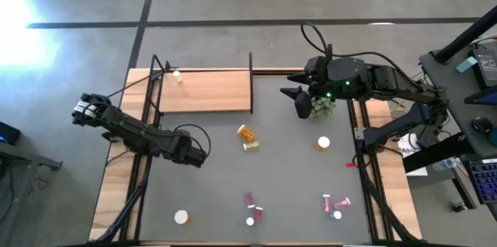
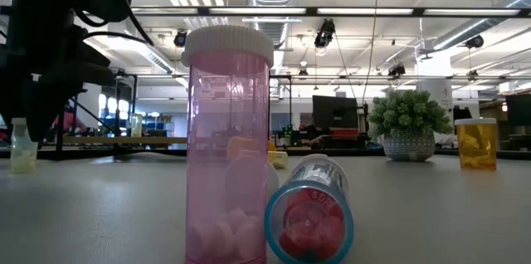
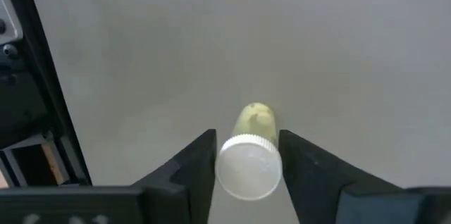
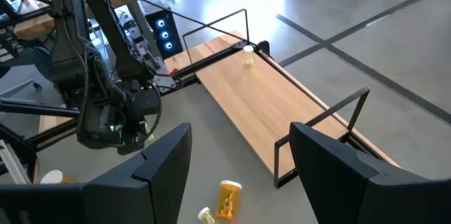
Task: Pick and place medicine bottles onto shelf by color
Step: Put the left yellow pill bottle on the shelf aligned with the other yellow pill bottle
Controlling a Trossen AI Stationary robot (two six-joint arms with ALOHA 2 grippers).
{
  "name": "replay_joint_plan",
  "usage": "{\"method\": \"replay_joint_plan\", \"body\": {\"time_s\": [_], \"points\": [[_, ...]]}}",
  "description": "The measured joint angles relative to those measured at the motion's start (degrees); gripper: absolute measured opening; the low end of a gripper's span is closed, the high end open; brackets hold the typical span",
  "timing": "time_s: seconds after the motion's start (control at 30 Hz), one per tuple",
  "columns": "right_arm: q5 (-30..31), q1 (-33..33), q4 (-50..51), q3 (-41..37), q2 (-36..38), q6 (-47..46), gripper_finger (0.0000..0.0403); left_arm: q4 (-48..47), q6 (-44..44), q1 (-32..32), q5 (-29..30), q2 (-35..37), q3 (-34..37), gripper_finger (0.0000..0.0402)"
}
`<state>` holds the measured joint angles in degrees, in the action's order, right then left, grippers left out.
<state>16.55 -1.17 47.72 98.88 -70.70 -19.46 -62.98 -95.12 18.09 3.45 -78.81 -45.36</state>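
A small yellowish medicine bottle (image 3: 254, 120) with a white cap stands upright on the grey mat (image 1: 217, 193), left of the middle. My left gripper (image 3: 246, 137) points straight down over it (image 1: 191, 154), shut on it. The shelf (image 1: 206, 90), a light-wood board with black posts, lies at the far left and carries one small bottle (image 1: 178, 76). My right gripper (image 4: 246, 175) hangs open and holds nothing, high above the far right (image 1: 299, 101). My left gripper pinches the white cap (image 3: 224, 168) of the yellowish bottle between its two fingers (image 3: 201, 160), one on each side. The fingers come from above, pointing down. The bottle stays upright below them; in the low view its base (image 2: 22, 168) is on the mat.
Other bottles are scattered on the mat: an orange one (image 1: 247, 133) and a yellowish one (image 1: 251, 145) lying mid-table, an orange one (image 1: 323, 144) upright at the right, pink ones (image 1: 250, 200) (image 1: 334, 200) near the front, and one (image 1: 181, 217) at the front left. A small green plant (image 1: 322, 107) stands under the right arm.
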Motion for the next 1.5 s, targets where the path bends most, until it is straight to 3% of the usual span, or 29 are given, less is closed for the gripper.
{"method": "replay_joint_plan", "body": {"time_s": [0.2, 0.37, 0.53, 0.83, 1.23, 1.5], "points": [[0.0, 0.0, 0.0, 0.0, 0.0, 0.0, 0.0228, -0.2, 0.0, 0.0, 0.0, 0.2, -0.4, 0.0091], [0.0, 0.0, 0.0, 0.0, 0.0, 0.0, 0.0228, -0.9, 0.4, -0.5, 0.3, 2.0, -2.1, 0.0102], [0.0, 0.0, 0.0, 0.0, 0.0, 0.0, 0.0228, -1.1, 6.2, -4.4, 2.1, 5.1, -2.8, 0.0107], [0.0, 0.0, 0.0, 0.0, 0.0, 0.0, 0.0228, -1.1, 31.1, -21.3, 3.2, 7.5, -4.4, 0.0100], [0.0, 0.0, 0.0, 0.0, 0.0, 0.0, 0.0228, -4.3, 74.3, -44.5, 6.2, 6.6, -11.1, 0.0100], [0.0, 0.0, 0.0, 0.0, 0.0, 0.0, 0.0228, -4.0, 86.3, -56.1, 6.0, 3.3, -14.6, 0.0100]]}}
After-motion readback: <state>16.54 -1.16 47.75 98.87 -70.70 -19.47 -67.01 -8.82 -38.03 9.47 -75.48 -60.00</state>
